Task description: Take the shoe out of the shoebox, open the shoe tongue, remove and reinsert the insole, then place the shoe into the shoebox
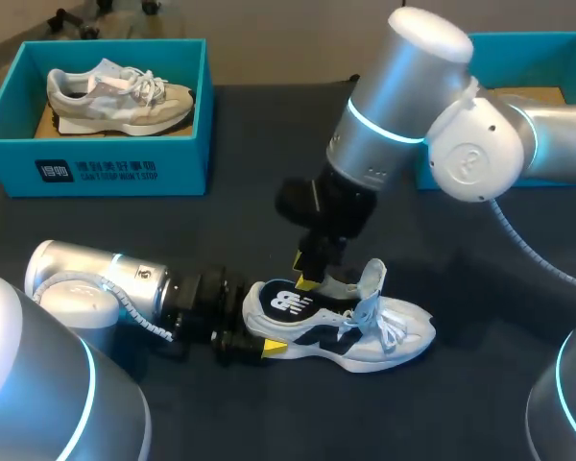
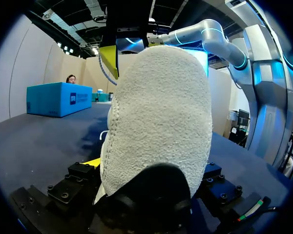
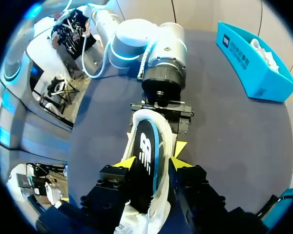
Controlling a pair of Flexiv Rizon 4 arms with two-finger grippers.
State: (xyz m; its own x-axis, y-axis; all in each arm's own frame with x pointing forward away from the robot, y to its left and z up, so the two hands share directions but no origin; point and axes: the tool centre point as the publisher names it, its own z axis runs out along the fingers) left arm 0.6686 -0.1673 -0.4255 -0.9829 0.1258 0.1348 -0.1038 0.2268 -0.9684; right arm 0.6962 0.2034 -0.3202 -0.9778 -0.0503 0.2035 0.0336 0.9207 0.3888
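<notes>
We see the white and navy lace-up sneaker [image 1: 365, 336] standing on its sole on the dark surface [image 1: 173, 221], outside both boxes. Our left arm [image 1: 125, 283] lies low behind its heel. The left jaws are closed on that heel, with a yellow fingertip [image 1: 274, 348] pressed to its near side. Our right arm [image 1: 403, 106] comes down from above the sneaker, and the right jaws sit at the collar opening; we cannot tell whether they grip anything. A dark insole [image 3: 147, 151] with a white logo shows in that opening. The pale tongue [image 1: 372, 279] stands up ahead of it, with white laces [image 1: 379, 322] over the forefoot. Beyond the sneaker's heel end, well apart, sits a teal cardboard shoebox [image 1: 96, 168] holding a beige and grey sneaker [image 1: 115, 96]. A second teal shoebox [image 1: 538, 58] lies beyond its toe end, partly hidden by our right arm.
</notes>
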